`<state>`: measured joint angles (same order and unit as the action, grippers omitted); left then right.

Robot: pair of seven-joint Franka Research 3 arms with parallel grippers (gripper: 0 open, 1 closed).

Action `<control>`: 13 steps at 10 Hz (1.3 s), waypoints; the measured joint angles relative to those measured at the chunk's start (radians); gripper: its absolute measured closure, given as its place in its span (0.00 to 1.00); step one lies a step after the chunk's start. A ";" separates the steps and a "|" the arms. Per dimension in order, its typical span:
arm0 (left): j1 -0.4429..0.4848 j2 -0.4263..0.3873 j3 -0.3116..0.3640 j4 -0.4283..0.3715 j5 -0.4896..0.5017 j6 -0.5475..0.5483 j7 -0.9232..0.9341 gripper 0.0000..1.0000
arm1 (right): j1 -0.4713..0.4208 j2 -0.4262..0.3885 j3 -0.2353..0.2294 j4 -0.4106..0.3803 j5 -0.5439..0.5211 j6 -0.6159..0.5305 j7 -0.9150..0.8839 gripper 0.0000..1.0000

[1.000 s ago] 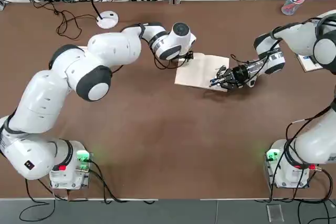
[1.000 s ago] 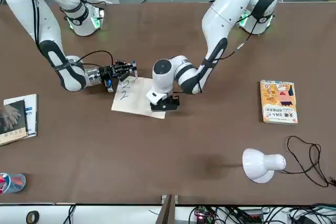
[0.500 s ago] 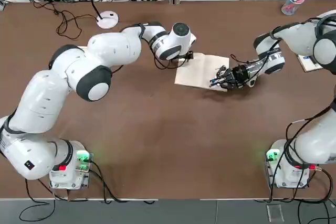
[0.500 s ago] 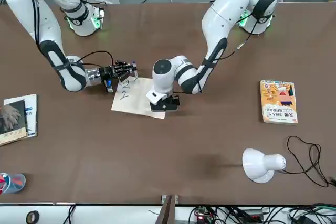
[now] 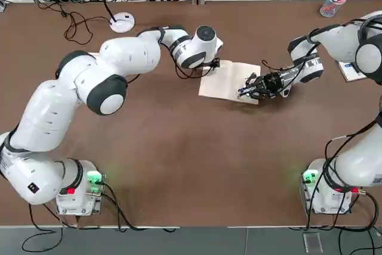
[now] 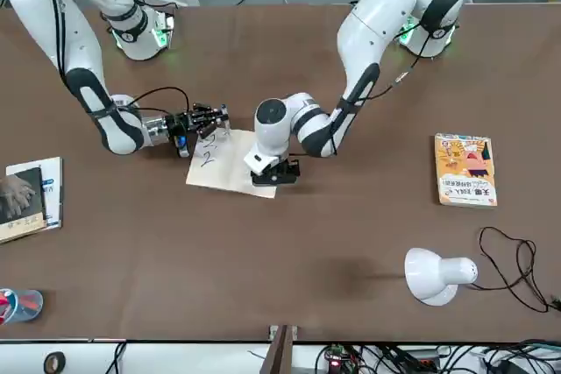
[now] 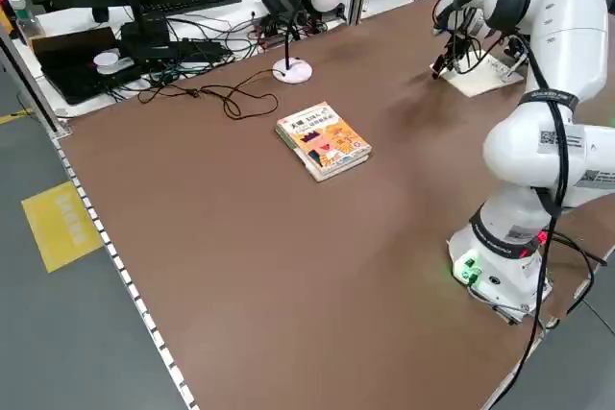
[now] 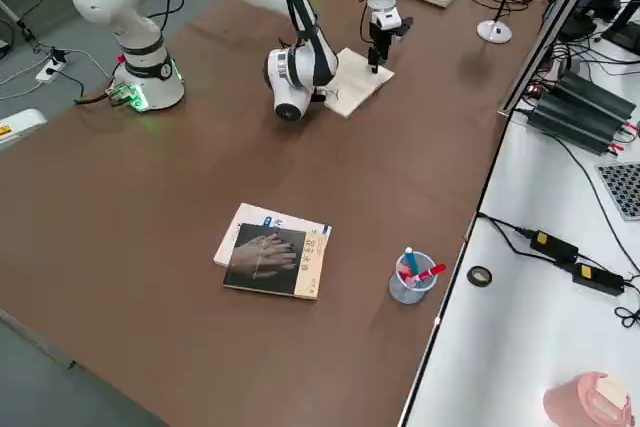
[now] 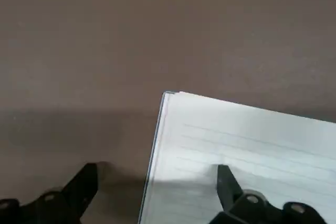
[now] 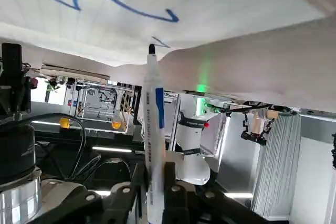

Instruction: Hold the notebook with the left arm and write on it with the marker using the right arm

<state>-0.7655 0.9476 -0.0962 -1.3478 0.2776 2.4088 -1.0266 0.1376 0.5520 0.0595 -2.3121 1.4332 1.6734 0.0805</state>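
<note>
Slim white marker points tip-first at the cream-white paper notebook!
Right end effector grips it tightly; left end effector, wide open, straddles the page edge.

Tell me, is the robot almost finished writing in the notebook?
Done: the notebook lies open with blue squiggles on it. In hand: the right gripper grips the marker, tip by the squiggles, and the left gripper is at the notebook's edge, fingers apart. Left: maybe more writing, then putting the marker down; I can't tell how much.
</note>
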 joint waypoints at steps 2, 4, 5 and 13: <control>0.000 0.000 0.000 0.000 0.000 0.000 0.000 0.00 | 0.000 0.003 0.000 0.007 0.000 0.000 -0.001 0.83; 0.000 0.000 0.000 0.000 0.000 0.000 0.000 0.00 | 0.000 0.004 -0.001 0.013 0.000 0.001 -0.002 0.83; 0.000 0.000 0.000 0.000 0.000 0.000 0.000 0.00 | 0.000 0.005 -0.002 0.015 0.000 0.001 -0.002 0.83; 0.000 0.000 0.000 0.000 0.000 0.000 0.000 0.00 | -0.008 0.005 -0.009 0.029 -0.003 0.013 -0.011 0.83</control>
<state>-0.7655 0.9476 -0.0961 -1.3478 0.2776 2.4088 -1.0266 0.1300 0.5571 0.0507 -2.2835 1.4305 1.6864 0.0690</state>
